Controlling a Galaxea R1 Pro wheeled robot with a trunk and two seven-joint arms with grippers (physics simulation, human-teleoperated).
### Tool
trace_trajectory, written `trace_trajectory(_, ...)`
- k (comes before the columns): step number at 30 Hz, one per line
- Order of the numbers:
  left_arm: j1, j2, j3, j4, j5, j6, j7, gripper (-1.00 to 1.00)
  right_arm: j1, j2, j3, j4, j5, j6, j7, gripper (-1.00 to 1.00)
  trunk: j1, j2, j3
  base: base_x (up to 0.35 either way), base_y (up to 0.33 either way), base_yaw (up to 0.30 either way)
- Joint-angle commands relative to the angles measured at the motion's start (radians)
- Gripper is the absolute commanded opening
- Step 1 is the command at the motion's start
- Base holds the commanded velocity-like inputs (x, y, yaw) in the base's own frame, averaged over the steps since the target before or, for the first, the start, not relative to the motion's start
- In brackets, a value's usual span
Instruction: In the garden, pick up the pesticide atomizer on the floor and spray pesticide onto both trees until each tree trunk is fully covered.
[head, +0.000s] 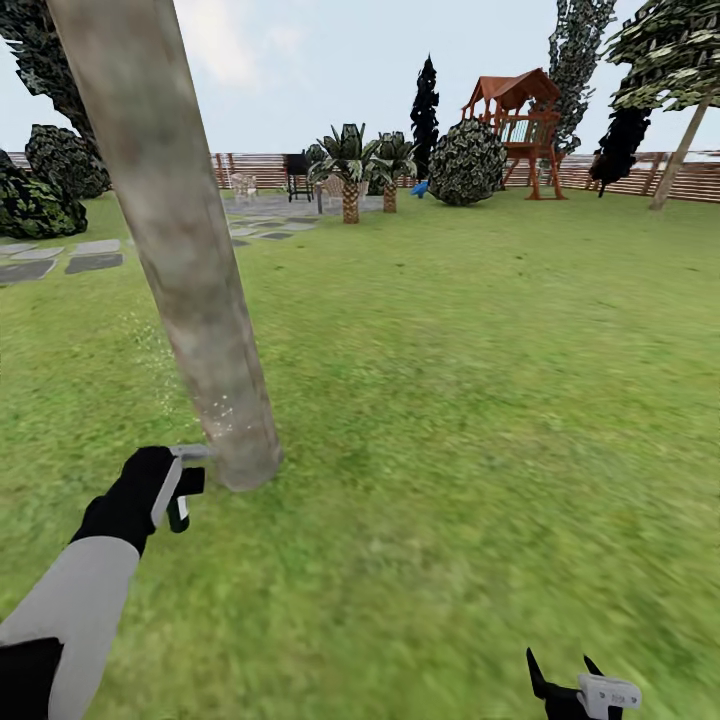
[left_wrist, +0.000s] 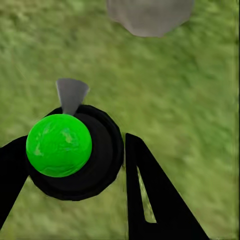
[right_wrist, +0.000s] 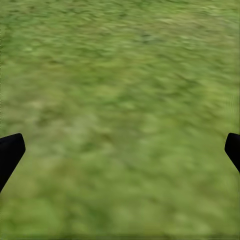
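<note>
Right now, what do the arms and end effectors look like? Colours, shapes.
The left arm has a pale grey forearm segment, black toward the elbow and at the wrist. The left end effector is black with a light grey bracket. The right end effector has two black pointed fingers and a light grey block. No cables visible.

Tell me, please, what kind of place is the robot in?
Most likely a fenced back garden: a green lawn, a brown slat fence at the far edge, a wooden play tower, and a thick tree trunk close by.
</note>
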Motion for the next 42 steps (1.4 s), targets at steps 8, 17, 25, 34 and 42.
trace_trajectory(8,-0.004,-0.042,-0.001,-0.065,-0.009,0.022,0.002,-1.0,0.0,0.0,0.0,0.0,0.0,0.0,0.0,1.0,0.0,0.0,0.0,-0.111,0.0,0.0)
trace_trajectory(17,-0.039,-0.049,-0.004,-0.086,-0.009,0.088,0.001,-1.0,0.0,0.0,0.0,0.0,0.0,0.0,0.0,1.0,0.0,0.0,0.0,-0.001,0.0,0.0)
trace_trajectory(25,-0.077,-0.016,0.005,-0.126,-0.01,0.112,0.001,-1.0,0.0,0.0,0.0,0.0,0.0,0.0,0.0,1.0,0.0,0.0,0.0,0.0,0.0,0.0)
trace_trajectory(34,-0.103,-0.085,-0.004,-0.127,-0.008,0.113,0.001,-1.0,0.0,0.0,0.0,0.0,0.0,0.0,0.0,1.0,0.0,0.0,0.0,0.0,0.0,0.0)
trace_trajectory(42,-0.114,-0.057,0.004,-0.126,-0.016,0.113,0.002,-1.0,0.0,0.0,0.0,0.0,0.0,0.0,0.0,1.0,0.0,0.0,0.0,-0.019,0.0,0.0)
